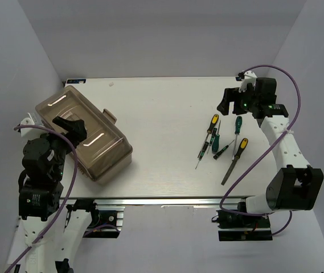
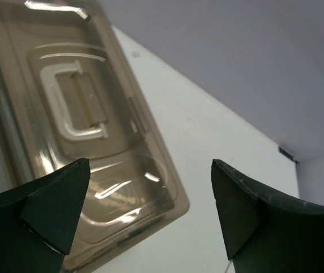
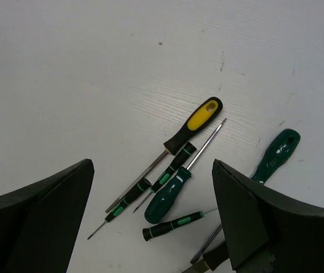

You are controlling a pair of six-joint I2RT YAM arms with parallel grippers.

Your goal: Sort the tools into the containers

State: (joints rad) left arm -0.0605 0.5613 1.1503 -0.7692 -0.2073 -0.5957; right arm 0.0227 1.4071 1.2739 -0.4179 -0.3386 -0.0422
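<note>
— In the way on the left?

— Just the toolbox (image 1: 87, 139), lying skewed on the left of the counter (image 1: 162, 108), smoky lid shut, handle on top. Left tool (image 2: 150, 187) hanging over the lid, fingers spread wide, gripping nothing.

— And on the right?

— Screwdrivers (image 1: 214, 139) in a loose cluster toward the right, well apart from the toolbox. Right tool (image 3: 152, 176) hovering above the far side of the cluster, likewise spread wide and empty. Right arm (image 1: 290, 153) reaching along just right of the cluster.

— Room to move?

— Broad bare counter between toolbox and cluster, more toward the far edge. Tighter near the edges: toolbox's near corner close to the near edge, tip of the file (image 1: 233, 162) close to it as well. Pale walls (image 1: 13, 68) rising on the left, the right and the far side.

— Count?

— One toolbox. In the right wrist view: one yellow-and-black screwdriver (image 3: 193, 124), two dark-green ones (image 3: 167, 199), three slim black-and-green drivers (image 3: 170, 224), several crossing or touching. One more handle cut off at the bottom edge there; cannot tell its kind from that view. From above, nearest of the lot, the file, with a yellow-and-black handle.
</note>
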